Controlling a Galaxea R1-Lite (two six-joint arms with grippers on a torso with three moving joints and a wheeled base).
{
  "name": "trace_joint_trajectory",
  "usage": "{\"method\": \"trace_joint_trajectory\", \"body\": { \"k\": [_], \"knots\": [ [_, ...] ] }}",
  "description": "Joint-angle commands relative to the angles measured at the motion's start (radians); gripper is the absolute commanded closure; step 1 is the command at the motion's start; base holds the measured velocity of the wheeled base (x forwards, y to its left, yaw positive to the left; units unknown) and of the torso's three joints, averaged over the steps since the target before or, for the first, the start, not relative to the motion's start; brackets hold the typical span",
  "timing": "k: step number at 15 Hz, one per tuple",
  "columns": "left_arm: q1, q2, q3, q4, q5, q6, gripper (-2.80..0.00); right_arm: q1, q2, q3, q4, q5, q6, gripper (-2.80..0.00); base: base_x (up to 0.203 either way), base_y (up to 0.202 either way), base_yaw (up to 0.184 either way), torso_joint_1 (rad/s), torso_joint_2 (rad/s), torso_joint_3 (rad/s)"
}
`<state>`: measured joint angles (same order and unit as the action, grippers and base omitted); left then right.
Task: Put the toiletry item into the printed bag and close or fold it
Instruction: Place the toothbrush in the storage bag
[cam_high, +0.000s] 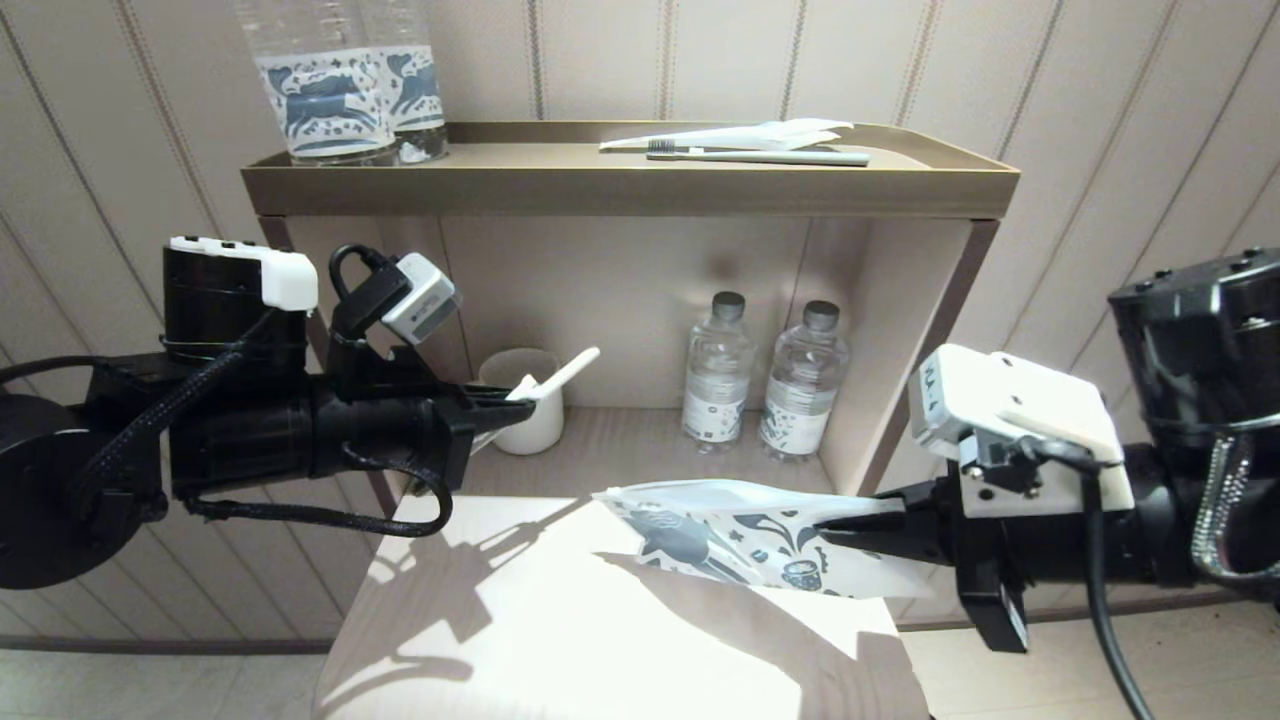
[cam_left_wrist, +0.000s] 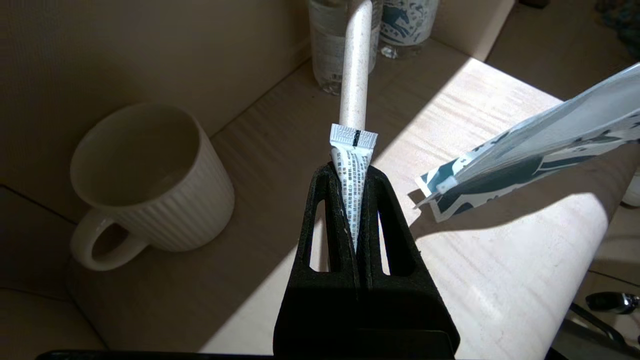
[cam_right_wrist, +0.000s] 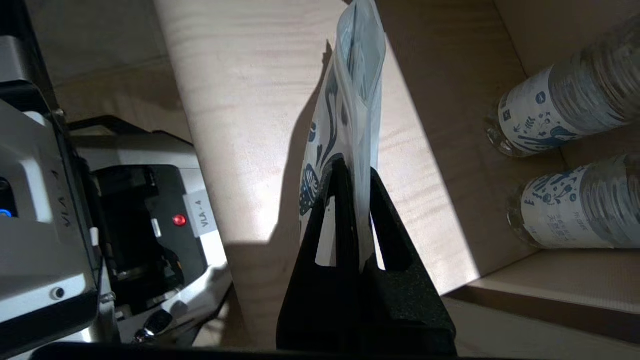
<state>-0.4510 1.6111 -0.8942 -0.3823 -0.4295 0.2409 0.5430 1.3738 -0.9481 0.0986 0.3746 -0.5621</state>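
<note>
Left gripper (cam_left_wrist: 356, 220) pinching toothbrush (cam_left_wrist: 354, 65) and tube (cam_left_wrist: 352, 165), right gripper (cam_right_wrist: 356, 210) clamping printed bag (cam_high: 740, 535) aloft, mouth seemingly toward brush, ready for insertion.

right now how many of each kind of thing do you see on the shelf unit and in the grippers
bottles: 4, two on the top tray, two in the cubby
toothbrushes: 2, one on the tray, one held with a small tube by the left gripper
mug: 1
printed bag: 1, in the right gripper
wrapper: 1
total: 10

Striped beige panelled wall (cam_high: 1100, 120), open wooden shelf unit (cam_high: 630, 185), pale sunlit tabletop (cam_high: 560, 640), hard shadows.
</note>
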Motion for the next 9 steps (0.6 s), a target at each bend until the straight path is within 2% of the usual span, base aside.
{"method": "trace_joint_trajectory", "body": {
  "k": [1,4,6,8,9],
  "knots": [
    [-0.011,-0.004,-0.022,-0.002,-0.009,0.002,0.0,0.027,-0.001,0.029,-0.016,-0.027,-0.014,0.0,0.0,0.0,0.0,0.0,0.0,0.0],
    [-0.057,-0.008,-0.025,0.001,-0.02,0.003,0.0,0.044,0.006,0.089,-0.148,-0.048,-0.056,0.0,0.0,0.0,0.0,0.0,0.0,0.0],
    [-0.075,-0.033,-0.012,0.066,-0.052,0.019,0.0,0.041,0.007,0.109,-0.156,-0.048,-0.061,0.0,0.0,0.0,0.0,0.0,0.0,0.0],
    [-0.076,-0.053,-0.017,0.201,-0.12,0.08,0.0,0.041,0.01,0.127,-0.158,-0.048,-0.066,0.0,0.0,0.0,0.0,0.0,0.0,0.0],
    [-0.076,-0.057,-0.02,0.264,-0.142,0.146,0.0,0.041,0.014,0.133,-0.158,-0.048,-0.069,0.0,0.0,0.0,0.0,0.0,0.0,0.0]
  ]
}}
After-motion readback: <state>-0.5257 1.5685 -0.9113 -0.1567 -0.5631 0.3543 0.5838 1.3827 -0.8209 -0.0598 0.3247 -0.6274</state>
